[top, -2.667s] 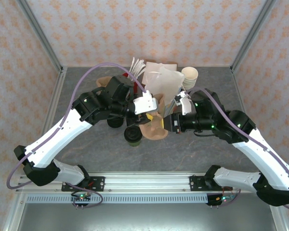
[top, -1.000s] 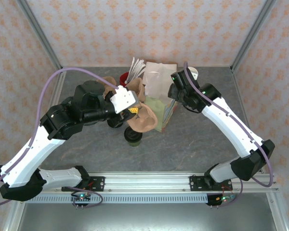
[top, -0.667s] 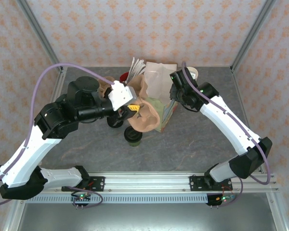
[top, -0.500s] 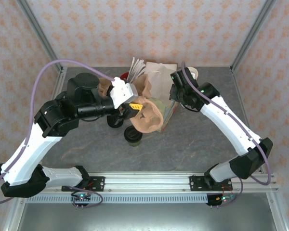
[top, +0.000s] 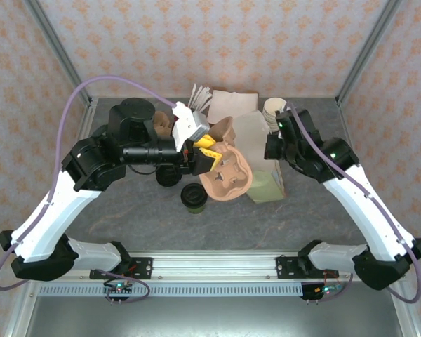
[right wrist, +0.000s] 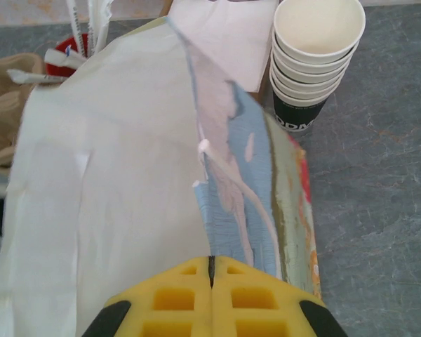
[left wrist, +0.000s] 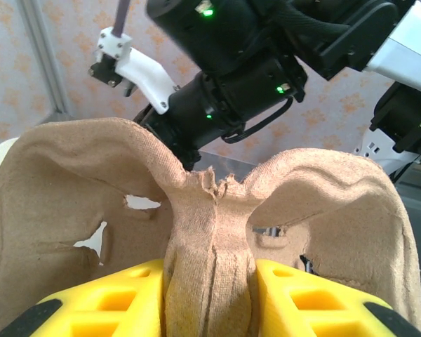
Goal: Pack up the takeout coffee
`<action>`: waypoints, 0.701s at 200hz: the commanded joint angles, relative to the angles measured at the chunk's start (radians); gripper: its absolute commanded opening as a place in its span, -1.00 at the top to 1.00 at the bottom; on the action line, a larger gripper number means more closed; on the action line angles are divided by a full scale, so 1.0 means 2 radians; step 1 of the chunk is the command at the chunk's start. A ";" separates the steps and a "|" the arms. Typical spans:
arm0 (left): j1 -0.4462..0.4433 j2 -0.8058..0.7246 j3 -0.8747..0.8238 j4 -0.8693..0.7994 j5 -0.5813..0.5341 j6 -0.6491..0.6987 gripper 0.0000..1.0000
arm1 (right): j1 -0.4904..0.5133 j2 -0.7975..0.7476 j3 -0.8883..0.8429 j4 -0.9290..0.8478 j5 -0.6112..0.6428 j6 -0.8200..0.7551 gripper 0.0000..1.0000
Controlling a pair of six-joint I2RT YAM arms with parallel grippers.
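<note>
- Risk: right gripper (right wrist: 210, 281) is pressed together on a thin fold of the paper bag (right wrist: 112, 175). The paper may slip or tear, and the bag looks flat and tilted, so loading could jam.
- Risk: left gripper (left wrist: 210, 295) pinches the cup carrier (left wrist: 77, 189) by its torn middle ridge, and the pulp could give.
- Coffee cup (top: 194, 199): upright on the table (top: 126, 210), black lid on, greenish sides, near the carrier, no gripper on it.
</note>
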 commanded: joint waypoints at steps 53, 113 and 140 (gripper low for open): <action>-0.002 0.058 0.004 0.065 0.053 -0.058 0.31 | 0.002 -0.054 -0.058 -0.003 -0.018 -0.063 1.00; -0.002 0.101 0.003 0.077 0.081 -0.062 0.30 | 0.006 -0.064 -0.061 0.014 -0.024 -0.071 1.00; 0.000 0.119 0.008 0.078 0.100 -0.059 0.29 | 0.006 -0.071 -0.064 0.016 -0.020 -0.073 1.00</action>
